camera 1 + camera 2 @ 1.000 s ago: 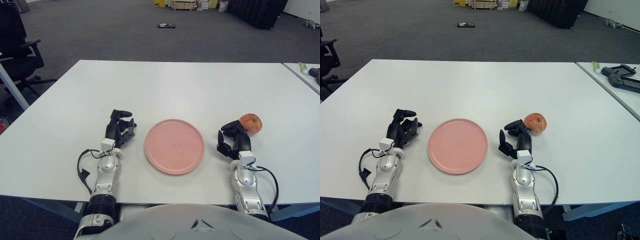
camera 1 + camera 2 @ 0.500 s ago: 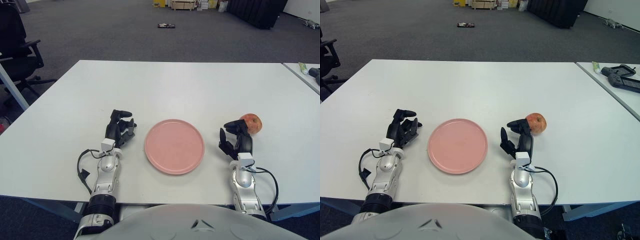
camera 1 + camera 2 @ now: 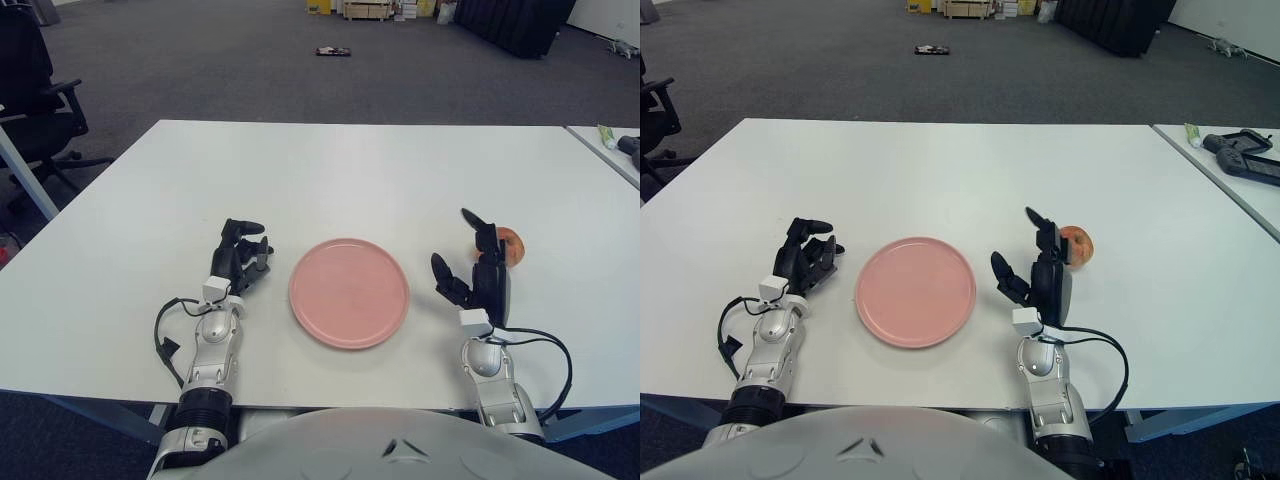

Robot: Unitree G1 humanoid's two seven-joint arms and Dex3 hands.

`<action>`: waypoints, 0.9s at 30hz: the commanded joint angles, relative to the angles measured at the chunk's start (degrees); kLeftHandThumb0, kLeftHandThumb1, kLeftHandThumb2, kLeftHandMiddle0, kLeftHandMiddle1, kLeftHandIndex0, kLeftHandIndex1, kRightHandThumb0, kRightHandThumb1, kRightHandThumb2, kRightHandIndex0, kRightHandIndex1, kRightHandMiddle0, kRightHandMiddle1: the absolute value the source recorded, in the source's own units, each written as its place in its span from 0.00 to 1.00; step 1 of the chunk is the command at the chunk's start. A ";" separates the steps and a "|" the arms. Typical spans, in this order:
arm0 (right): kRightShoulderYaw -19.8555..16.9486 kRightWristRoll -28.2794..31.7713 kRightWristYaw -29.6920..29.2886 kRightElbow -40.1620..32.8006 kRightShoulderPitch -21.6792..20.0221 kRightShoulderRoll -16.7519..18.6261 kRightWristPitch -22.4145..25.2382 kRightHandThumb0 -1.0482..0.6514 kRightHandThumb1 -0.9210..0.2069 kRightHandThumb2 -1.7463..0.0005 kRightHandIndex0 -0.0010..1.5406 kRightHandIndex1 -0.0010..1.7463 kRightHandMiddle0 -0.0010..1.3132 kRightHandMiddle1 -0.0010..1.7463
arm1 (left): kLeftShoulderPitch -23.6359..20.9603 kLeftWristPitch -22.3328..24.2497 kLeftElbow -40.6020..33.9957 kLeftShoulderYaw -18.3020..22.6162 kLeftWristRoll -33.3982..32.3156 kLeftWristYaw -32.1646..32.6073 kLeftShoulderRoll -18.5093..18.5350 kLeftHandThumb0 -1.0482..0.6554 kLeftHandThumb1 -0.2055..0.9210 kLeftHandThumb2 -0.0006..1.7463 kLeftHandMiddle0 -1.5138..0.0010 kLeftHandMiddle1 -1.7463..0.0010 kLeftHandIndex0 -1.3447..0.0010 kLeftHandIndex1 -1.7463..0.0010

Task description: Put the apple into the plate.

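Note:
A red-and-yellow apple (image 3: 1079,244) sits on the white table to the right of the pink plate (image 3: 915,291), which is empty. My right hand (image 3: 1038,268) is raised just in front of the apple with its fingers spread, partly hiding the fruit and holding nothing. In the left eye view only the apple's right side (image 3: 512,246) shows past the right hand (image 3: 481,271). My left hand (image 3: 238,262) shows left of the plate (image 3: 349,292), fingers loosely curled and holding nothing.
The white table (image 3: 340,180) reaches far back behind the plate. A second table at the right edge carries a dark controller (image 3: 1243,157) and a small tube (image 3: 1193,133). An office chair (image 3: 35,95) stands off the table's left side.
My right hand has lifted and tilted upright, its fingers spreading from a curl, and now covers more of the apple. The apple, plate and left hand have not moved.

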 commanded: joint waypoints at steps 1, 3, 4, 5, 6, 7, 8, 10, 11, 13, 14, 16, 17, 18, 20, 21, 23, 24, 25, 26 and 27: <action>-0.38 -3.91 -4.32 -0.68 -0.42 -1.26 1.53 0.01 0.01 0.77 0.00 0.00 0.00 0.01 | 0.69 1.71 0.76 -0.05 0.09 0.24 -0.05 0.40 0.85 0.43 0.62 0.15 0.78 0.00; -0.43 -5.59 -6.49 -0.68 -0.64 -1.46 2.58 0.01 0.03 0.79 0.00 0.00 0.00 0.00 | 0.70 1.68 0.75 -0.06 0.07 0.23 -0.08 0.40 0.85 0.44 0.62 0.16 0.78 0.00; -0.31 -5.94 -7.08 -0.66 -0.68 -1.55 2.90 0.01 0.05 0.80 0.00 0.00 0.00 0.00 | 0.70 1.68 0.75 -0.07 0.07 0.23 -0.09 0.40 0.85 0.44 0.62 0.16 0.78 0.00; -0.30 -6.43 -7.82 -0.75 -0.74 -1.67 3.40 0.01 0.06 0.81 0.00 0.00 0.00 0.00 | 0.69 1.64 0.77 -0.07 0.07 0.24 -0.11 0.40 0.85 0.44 0.62 0.16 0.78 0.00; -0.43 -7.39 -8.99 -1.12 -0.80 -1.72 4.26 0.01 0.06 0.81 0.00 0.00 0.00 0.00 | 0.69 1.54 0.80 -0.07 0.03 0.21 -0.12 0.40 0.85 0.44 0.62 0.16 0.78 0.00; -0.47 -8.07 -9.91 -1.39 -0.85 -1.80 4.94 0.01 0.08 0.82 0.00 0.00 0.00 0.00 | 0.69 1.47 0.83 -0.08 0.01 0.18 -0.14 0.40 0.85 0.44 0.62 0.16 0.78 0.00; -0.61 -9.23 -11.40 -1.86 -0.94 -1.80 5.80 0.01 0.08 0.83 0.00 0.00 0.00 0.00 | 0.69 1.49 0.82 -0.08 0.05 0.21 -0.14 0.40 0.85 0.44 0.63 0.16 0.78 0.00; -0.53 -10.33 -13.11 -2.26 -1.04 -1.92 6.78 0.03 0.10 0.84 0.00 0.00 0.00 0.00 | 0.67 1.54 0.83 -0.10 0.12 0.28 -0.15 0.40 0.85 0.44 0.63 0.16 0.78 0.00; -0.64 -10.91 -14.18 -2.42 -1.21 -2.08 7.29 0.03 0.11 0.84 0.00 0.00 0.00 0.00 | 0.67 1.63 0.81 -0.12 0.17 0.32 -0.14 0.40 0.85 0.44 0.63 0.16 0.78 0.00; -1.39 -11.21 -16.01 -2.29 -1.89 -2.91 7.71 0.05 0.12 0.85 0.00 0.00 0.00 0.00 | 0.66 1.78 0.79 -0.14 0.25 0.37 -0.12 0.40 0.85 0.44 0.63 0.16 0.78 0.00; -1.50 -11.23 -16.57 -2.22 -2.08 -3.20 7.87 0.05 0.13 0.85 0.00 0.00 0.00 0.00 | 0.65 1.82 0.79 -0.15 0.27 0.38 -0.12 0.40 0.86 0.43 0.63 0.17 0.78 0.00; -3.11 -10.31 -19.16 1.19 -4.25 -5.62 6.73 0.06 0.13 0.85 0.00 0.00 0.00 0.00 | 0.64 1.88 0.76 -0.15 0.23 0.39 -0.12 0.40 0.86 0.43 0.63 0.17 0.79 0.00; -3.49 -10.03 -19.99 2.25 -4.89 -6.35 6.40 0.06 0.13 0.85 0.00 0.00 0.00 0.00 | 0.63 1.90 0.76 -0.15 0.22 0.39 -0.13 0.40 0.86 0.43 0.63 0.17 0.79 0.00; -4.15 -9.94 -22.52 4.90 -6.11 -7.33 5.81 0.06 0.13 0.85 0.00 0.00 0.00 0.00 | 0.63 2.03 0.71 -0.14 0.22 0.44 -0.14 0.40 0.86 0.43 0.63 0.17 0.79 0.00; -4.55 -10.12 -25.92 7.98 -7.45 -8.27 5.37 0.06 0.14 0.86 0.00 0.00 0.00 0.00 | 0.61 2.21 0.66 -0.12 0.17 0.45 -0.15 0.40 0.86 0.43 0.63 0.17 0.79 0.00; -4.53 -10.21 -27.08 8.93 -7.88 -8.57 5.28 0.05 0.14 0.86 0.00 0.00 0.00 0.00 | 0.59 2.28 0.65 -0.10 0.13 0.44 -0.15 0.40 0.86 0.43 0.63 0.17 0.79 0.00; -4.34 -10.44 -28.90 10.11 -8.55 -8.80 5.80 0.05 0.14 0.86 0.00 0.00 0.00 0.00 | 0.55 2.24 0.72 -0.05 -0.02 0.36 -0.18 0.40 0.86 0.43 0.63 0.17 0.79 0.00; -4.35 -10.33 -29.66 11.00 -9.07 -8.99 6.15 0.05 0.15 0.86 0.00 0.00 0.00 0.00 | 0.54 2.11 0.78 -0.03 -0.11 0.30 -0.21 0.40 0.86 0.43 0.63 0.17 0.78 0.00; -4.30 -10.20 -30.24 11.68 -9.46 -9.19 6.38 0.04 0.15 0.86 0.00 0.00 0.00 0.00 | 0.54 2.03 0.79 -0.01 -0.17 0.26 -0.24 0.40 0.85 0.43 0.63 0.17 0.78 0.00; -4.49 -9.45 -30.07 12.77 -10.13 -9.24 6.91 0.04 0.15 0.86 0.00 0.00 0.00 0.00 | 0.55 1.86 0.83 -0.01 -0.23 0.20 -0.26 0.40 0.85 0.44 0.62 0.17 0.78 0.00; -4.56 -8.87 -29.99 13.58 -10.62 -9.31 7.28 0.04 0.15 0.86 0.00 0.00 0.00 0.00 | 0.55 1.75 0.86 0.00 -0.27 0.16 -0.28 0.40 0.85 0.44 0.62 0.17 0.78 0.00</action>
